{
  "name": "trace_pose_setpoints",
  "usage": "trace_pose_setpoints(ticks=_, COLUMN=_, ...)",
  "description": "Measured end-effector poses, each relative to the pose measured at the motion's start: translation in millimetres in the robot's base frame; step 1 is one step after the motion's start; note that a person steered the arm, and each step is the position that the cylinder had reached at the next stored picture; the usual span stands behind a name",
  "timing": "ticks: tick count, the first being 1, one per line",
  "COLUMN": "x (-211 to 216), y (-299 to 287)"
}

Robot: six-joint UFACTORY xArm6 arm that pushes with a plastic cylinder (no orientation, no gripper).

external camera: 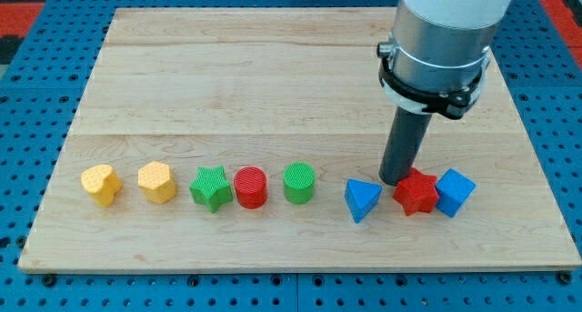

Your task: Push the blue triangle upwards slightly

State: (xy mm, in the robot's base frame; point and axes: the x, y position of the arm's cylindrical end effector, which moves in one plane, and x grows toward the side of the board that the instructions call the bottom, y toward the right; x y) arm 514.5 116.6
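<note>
**Blue triangle low on the right, my tip just beside it**

The blue triangle (362, 200) sits near the bottom edge of the wooden surface (227, 75), toward the view's right, with one corner pointing down. It stands free, touching no other block.

My tip (395, 180) rests on the surface just to the triangle's upper right, in the gap between the triangle and the red star (417, 192). It looks to be touching or nearly touching the star's upper left edge; I cannot tell which. It is close to the triangle but not against it. I carry no claw, only this dark rod under a grey cylinder, so there is nothing to spread or press together.

The red star lies right of the triangle, and a blue cube (455, 192) is pressed against the star's right side, turned so a corner faces the view's bottom.

Going left from the triangle along the same row: a green cylinder (298, 183) stands a little apart, then a red cylinder (250, 187), then a green star (211, 187) touching or almost touching that red cylinder. Further left are two yellow blocks, a hexagonal yellow block (156, 181) and, at the row's far left, a yellow heart (101, 184). The row runs roughly level across the lower part of the surface.
</note>
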Motion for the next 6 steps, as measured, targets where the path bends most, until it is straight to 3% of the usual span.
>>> trace_pose_setpoints(ticks=2, x=0.0, y=0.3)
trace_pose_setpoints(ticks=3, x=-31.8, y=31.3)
trace_pose_setpoints(ticks=4, x=-71.2, y=98.4)
trace_pose_setpoints(ticks=5, x=-10.1, y=152.2)
trace_pose_setpoints(ticks=6, x=88.5, y=182.8)
